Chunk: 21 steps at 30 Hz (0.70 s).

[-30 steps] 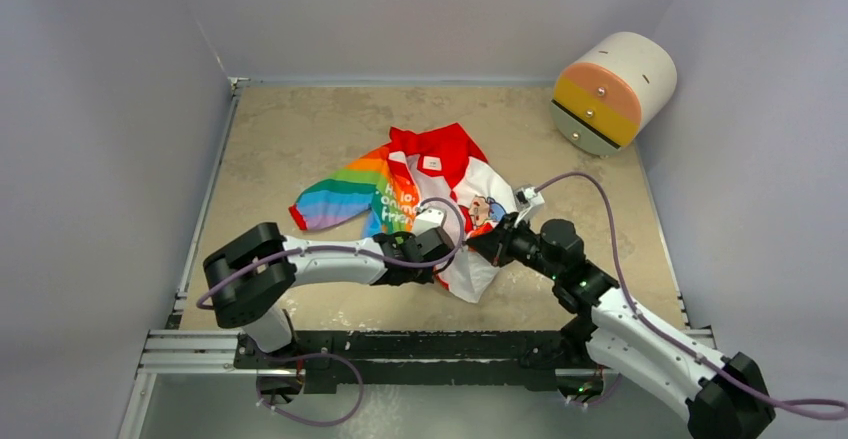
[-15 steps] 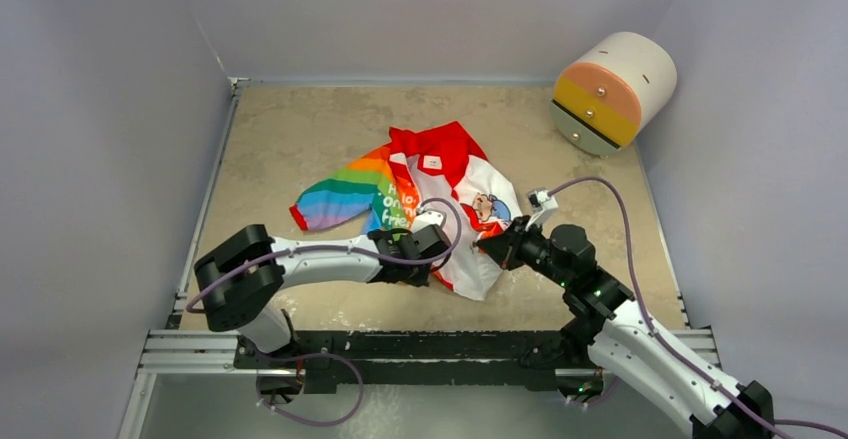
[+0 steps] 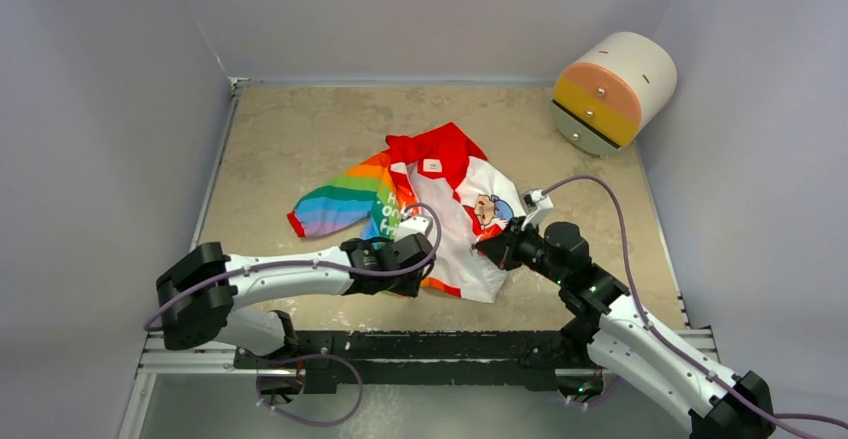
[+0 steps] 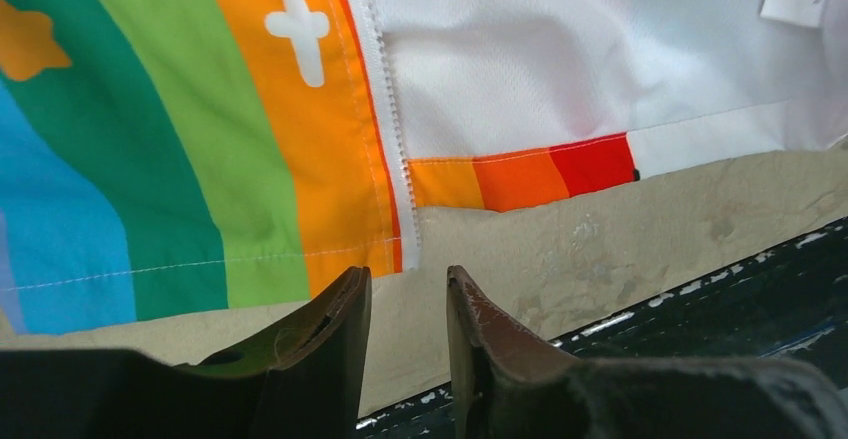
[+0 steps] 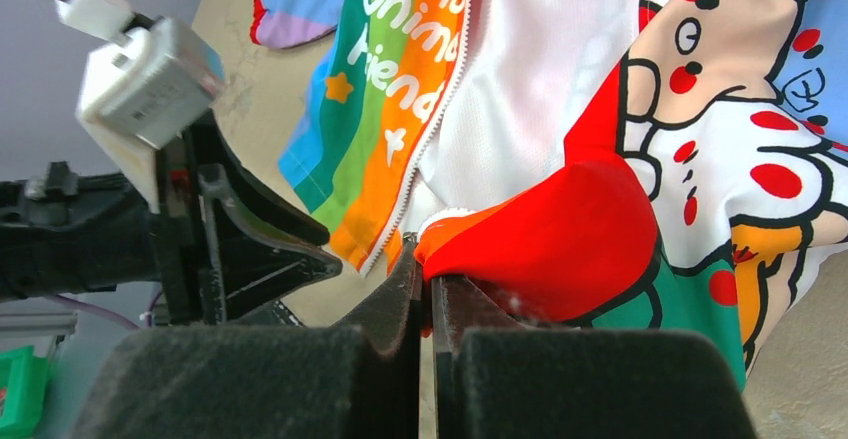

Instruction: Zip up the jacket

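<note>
The jacket point(image 3: 440, 199) lies unzipped in the middle of the table, red hood at the far end and rainbow sleeve to the left. My right gripper point(image 3: 488, 249) is shut on the red and orange hem corner point(image 5: 540, 239) of the bear-print panel and holds it well above the table; its tip shows in the right wrist view point(image 5: 428, 264). My left gripper point(image 3: 412, 279) is slightly open and empty, its fingertips point(image 4: 352, 289) just short of the bottom end of the white zipper tape point(image 4: 392, 159) on the rainbow panel point(image 4: 200, 139). No zipper slider shows.
A cream cylinder point(image 3: 612, 89) with an orange and yellow face lies at the back right. The black rail point(image 3: 420, 344) runs along the near table edge, close behind the left gripper. Grey walls close in both sides. Purple cables loop over both arms.
My left arm has drawn back toward the left and the near edge, off the jacket. The right gripper kept its hold on the hem and shifted slightly nearer; the lower panel has spread flatter.
</note>
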Tool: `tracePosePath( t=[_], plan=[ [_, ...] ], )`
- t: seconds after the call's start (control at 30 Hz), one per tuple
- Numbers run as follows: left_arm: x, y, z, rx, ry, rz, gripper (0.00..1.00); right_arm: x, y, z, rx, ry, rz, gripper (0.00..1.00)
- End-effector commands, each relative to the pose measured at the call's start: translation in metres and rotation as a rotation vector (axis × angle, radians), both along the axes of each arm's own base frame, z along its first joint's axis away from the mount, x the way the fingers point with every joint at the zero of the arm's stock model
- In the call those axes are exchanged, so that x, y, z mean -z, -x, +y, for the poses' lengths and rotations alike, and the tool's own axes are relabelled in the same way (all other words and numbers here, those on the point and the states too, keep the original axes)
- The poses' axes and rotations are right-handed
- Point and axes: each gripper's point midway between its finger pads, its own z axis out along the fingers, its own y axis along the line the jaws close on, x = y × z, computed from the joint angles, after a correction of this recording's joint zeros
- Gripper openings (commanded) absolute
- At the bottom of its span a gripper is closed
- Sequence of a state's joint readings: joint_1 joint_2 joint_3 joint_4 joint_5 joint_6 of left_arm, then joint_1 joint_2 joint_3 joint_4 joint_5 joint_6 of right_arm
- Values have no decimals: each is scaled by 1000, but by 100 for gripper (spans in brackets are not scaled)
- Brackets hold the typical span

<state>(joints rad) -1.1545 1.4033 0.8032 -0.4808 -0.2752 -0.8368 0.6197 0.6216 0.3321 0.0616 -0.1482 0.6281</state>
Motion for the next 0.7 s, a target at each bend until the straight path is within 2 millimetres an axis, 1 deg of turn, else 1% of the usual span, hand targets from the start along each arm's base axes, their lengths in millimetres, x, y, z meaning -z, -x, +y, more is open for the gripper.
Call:
tracePosePath(
  t=[0.0,0.1,0.33,0.57,0.67],
  plan=[
    [-22,-9,4,-56,40,-64,35,-29,-8,3,5,-47,-77,0],
    [-18,-7,8,-57,25,-57,36,-28,-7,3,8,-53,-77,0],
    [7,-2,13,-33,-63,-11,38,-27,-6,2,7,-52,-73,0],
    [17,0,12,-34,-82,9,38,-25,-5,2,7,-57,-72,0],
    [21,0,16,-41,-101,6,36,-25,-5,2,7,-57,-72,0]
  ],
)
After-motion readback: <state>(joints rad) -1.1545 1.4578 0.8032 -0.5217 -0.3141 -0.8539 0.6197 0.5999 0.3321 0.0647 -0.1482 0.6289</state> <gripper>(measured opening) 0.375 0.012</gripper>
